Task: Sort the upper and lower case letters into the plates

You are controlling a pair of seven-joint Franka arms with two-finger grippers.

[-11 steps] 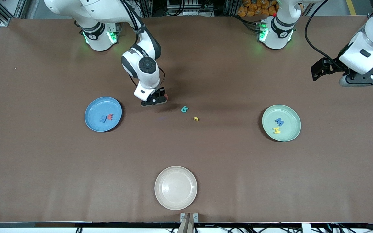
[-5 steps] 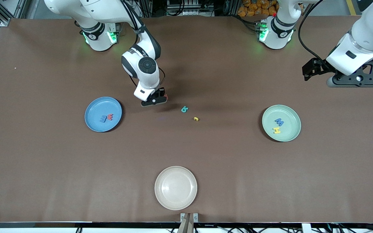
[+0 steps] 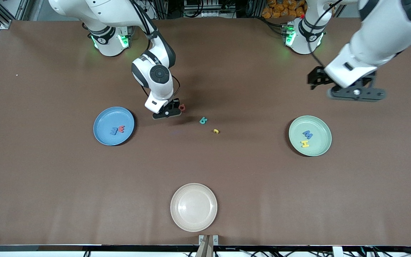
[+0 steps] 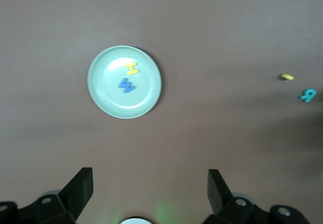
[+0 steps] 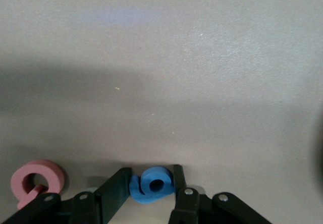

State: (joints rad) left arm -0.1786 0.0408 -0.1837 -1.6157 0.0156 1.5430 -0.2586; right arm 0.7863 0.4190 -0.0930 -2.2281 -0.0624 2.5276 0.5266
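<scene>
We see the left gripper (image 3: 356, 93), jaws wide and empty, over bare table at twelve o'clock from the pale mint round plate (image 3: 310, 135). The right gripper (image 5: 146, 196) pinches a small blue foam letter (image 5: 150, 184) flat between its fingers, at three o'clock from the matte blue round plate (image 3: 113, 126); the letter's heading we cannot tell.

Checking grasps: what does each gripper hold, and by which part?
Right gripper pinches a blue letter across its round loop. Left gripper is open, holding nothing.

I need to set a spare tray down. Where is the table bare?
Bare: between the cream plate and the blue plate, or the green plate. Crowded: by the right tool, around the red letter, teal letter and yellow letter.
</scene>
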